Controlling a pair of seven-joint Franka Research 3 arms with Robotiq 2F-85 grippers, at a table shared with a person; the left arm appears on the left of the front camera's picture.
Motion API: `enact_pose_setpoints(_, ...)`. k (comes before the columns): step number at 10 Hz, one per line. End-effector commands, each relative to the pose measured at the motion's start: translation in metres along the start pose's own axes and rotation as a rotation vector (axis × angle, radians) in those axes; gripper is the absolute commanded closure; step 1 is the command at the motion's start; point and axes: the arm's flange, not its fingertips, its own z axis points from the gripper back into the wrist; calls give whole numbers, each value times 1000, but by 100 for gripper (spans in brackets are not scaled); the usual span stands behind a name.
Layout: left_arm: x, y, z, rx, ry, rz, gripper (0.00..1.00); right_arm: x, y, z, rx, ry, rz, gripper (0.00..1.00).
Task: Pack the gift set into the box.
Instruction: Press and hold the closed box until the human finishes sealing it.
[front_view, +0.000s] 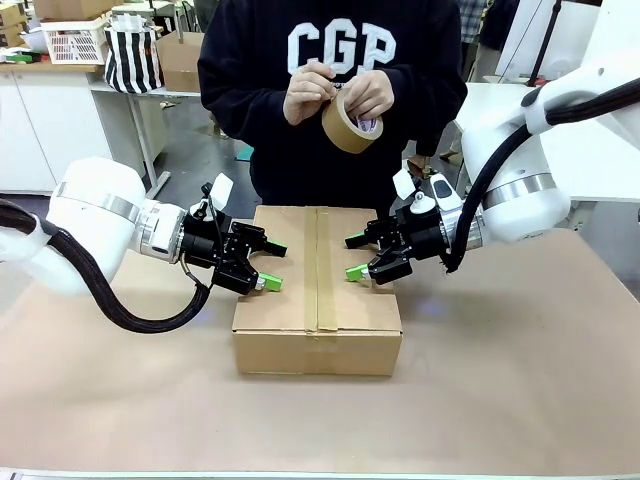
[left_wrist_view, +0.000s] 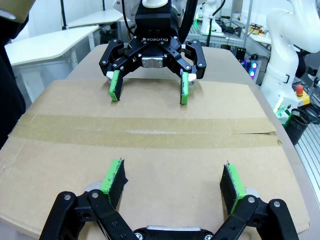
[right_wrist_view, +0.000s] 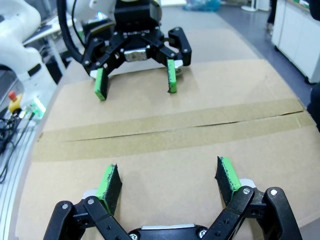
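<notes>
Left gripper (front_view: 270, 266), jaws spread wide and grasping nothing, green pads (left_wrist_view: 114, 175) poised over the left half of the box lid. Right gripper (front_view: 358, 256), likewise spread and empty, set opposite over the right half, fingertips pointing toward the left gripper across the seam. From the left wrist camera, right gripper (left_wrist_view: 149, 92) facing head-on at the far side of the lid; from the right wrist camera, left gripper (right_wrist_view: 136, 84) facing head-on in the same manner. Whether the pads touch the cardboard: cannot tell.

Box (front_view: 290, 320): large brown corrugated carton, flaps closed flat, resting at the centre of the paper-covered table (front_view: 520, 390) between the two arms. Strip of brown tape (left_wrist_view: 150, 132) laid along the central seam from near edge to far edge.

Beyond the box, person in a dark sweatshirt standing at the far side, both hands (front_view: 310, 95) raised at chest level around a roll of brown packing tape (front_view: 349, 122), well above the lid.
</notes>
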Motion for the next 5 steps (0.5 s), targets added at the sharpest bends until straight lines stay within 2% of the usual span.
enact_pose_setpoints(1, -2, -1, 1, -5, -7, 8, 0, -2, 0, 0, -2, 3, 2, 0)
enact_pose_setpoints(5, -2, -1, 1, -5, -7, 8, 0, -2, 0, 0, -2, 3, 2, 0)
